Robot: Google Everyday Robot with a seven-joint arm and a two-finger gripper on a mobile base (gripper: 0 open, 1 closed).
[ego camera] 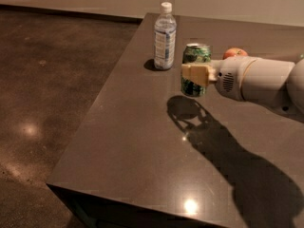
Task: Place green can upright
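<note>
Right now your gripper (194, 74) is clamped on the green can (196, 54), holding it upright over the table (142, 151). A water bottle (165, 37) stands near, just past its fingertips.

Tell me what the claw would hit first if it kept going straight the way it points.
The green can, gripped in the claw itself; past it the way looks free, though depth is unclear.

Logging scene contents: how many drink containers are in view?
2. The water bottle stands near the table's left edge. The green can is just right of it, upright, held by the gripper. The arm may hide others.
</note>
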